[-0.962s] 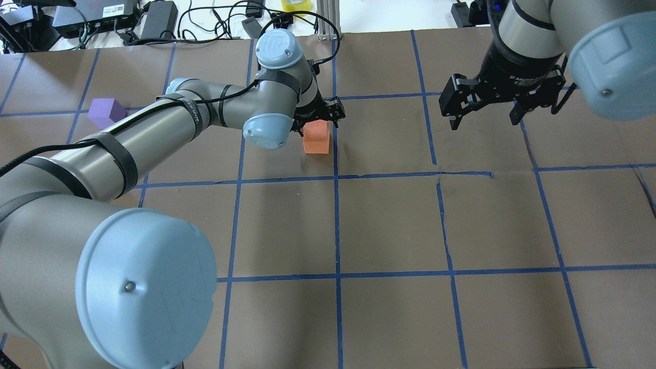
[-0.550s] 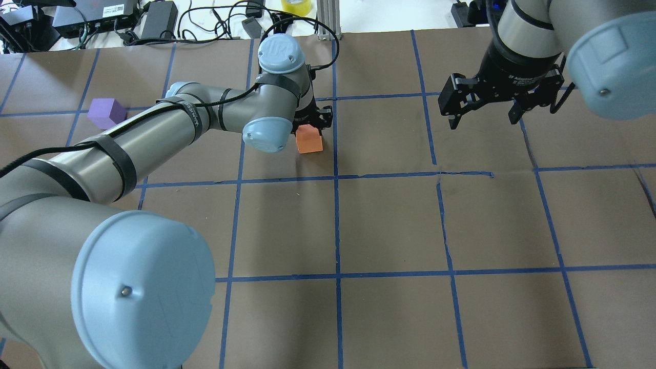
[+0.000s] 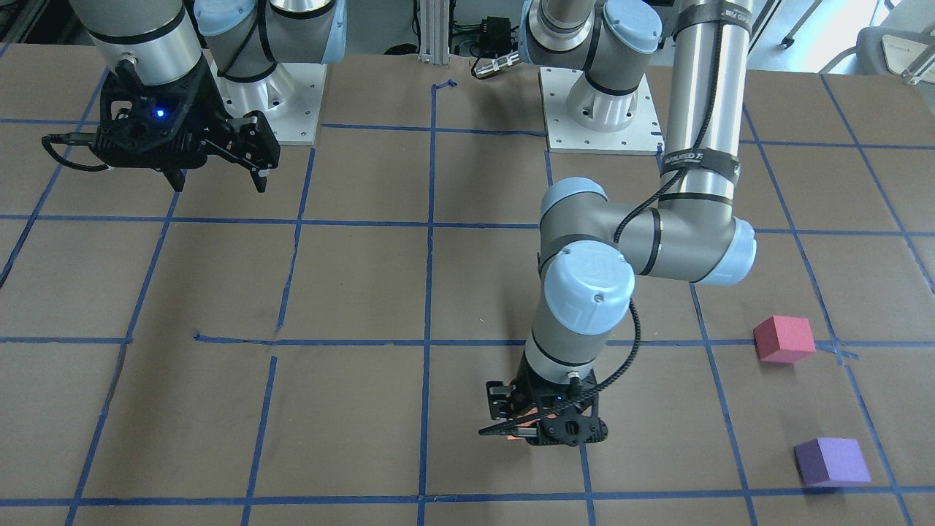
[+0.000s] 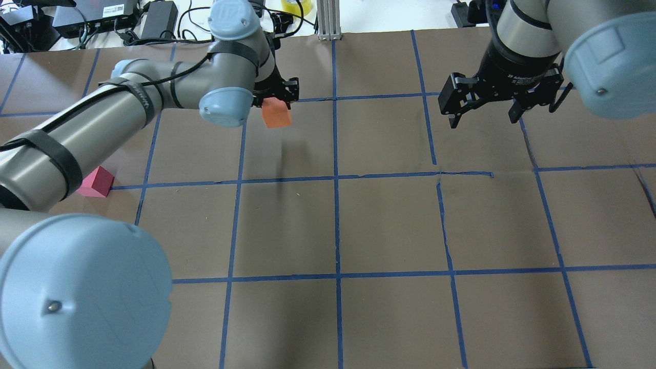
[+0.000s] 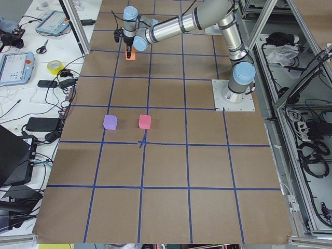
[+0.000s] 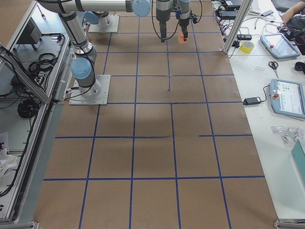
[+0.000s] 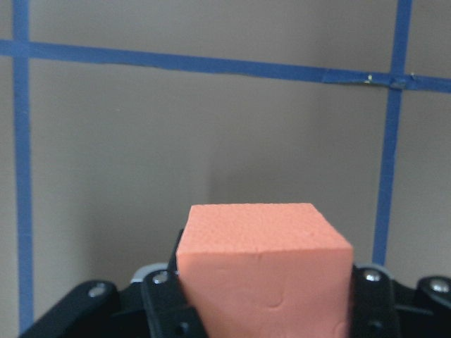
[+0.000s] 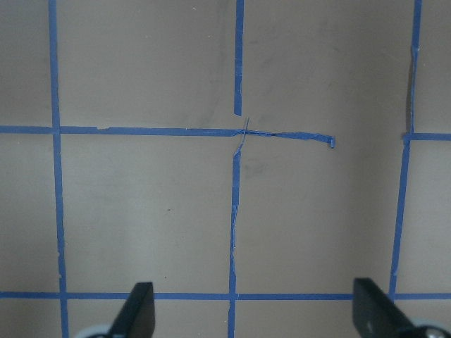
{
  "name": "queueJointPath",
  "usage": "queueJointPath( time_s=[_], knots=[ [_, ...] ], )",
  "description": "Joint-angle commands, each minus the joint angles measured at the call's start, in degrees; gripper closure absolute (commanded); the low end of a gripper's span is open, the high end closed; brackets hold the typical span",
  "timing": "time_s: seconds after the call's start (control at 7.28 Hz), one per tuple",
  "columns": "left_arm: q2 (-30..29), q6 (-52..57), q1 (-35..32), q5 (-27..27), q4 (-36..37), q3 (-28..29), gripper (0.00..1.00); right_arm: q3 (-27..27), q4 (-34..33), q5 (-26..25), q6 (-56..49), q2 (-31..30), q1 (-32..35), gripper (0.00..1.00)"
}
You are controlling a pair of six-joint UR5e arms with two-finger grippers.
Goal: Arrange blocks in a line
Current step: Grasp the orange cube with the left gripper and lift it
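The bench (image 4: 389, 225) is covered in brown paper ruled into squares by blue tape (image 4: 337, 225). Furthest to the robot's left, the purple block (image 3: 831, 462) and the pink block (image 3: 784, 339) rest on the bench, near each other but apart, with the pink one closer to the robot's base. In the overhead view the left arm (image 4: 128, 107) hides the purple block.

Next, the left claw (image 3: 544, 427) is clamped on the orange block (image 4: 277, 114), which hangs clear of the bench above its shadow (image 4: 292, 154). Furthest right, the right claw (image 4: 484, 122) hangs empty with its jaws apart.

We judge the governing relation as follows. The resting pair lies well to the robot's left of the carried block, and their row runs outward from the robot. The left arm is the nearer one. We therefore expect a leftward carry, with the orange block set down on the extension of that row.
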Motion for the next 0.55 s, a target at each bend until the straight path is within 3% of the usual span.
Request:
queueJointPath(
  time_s=[0.0,0.41],
  knots=[
    [4.2,12.5,11.0,-0.3,-6.2,0.0,1.00,0.0,-0.2,-0.3,0.0,0.0,0.0,0.00],
    [3.6,30.4,22.1,-0.4,-6.1,0.0,1.00,0.1,0.2,-0.3,-0.2,0.0,0.0,0.00]
  ],
)
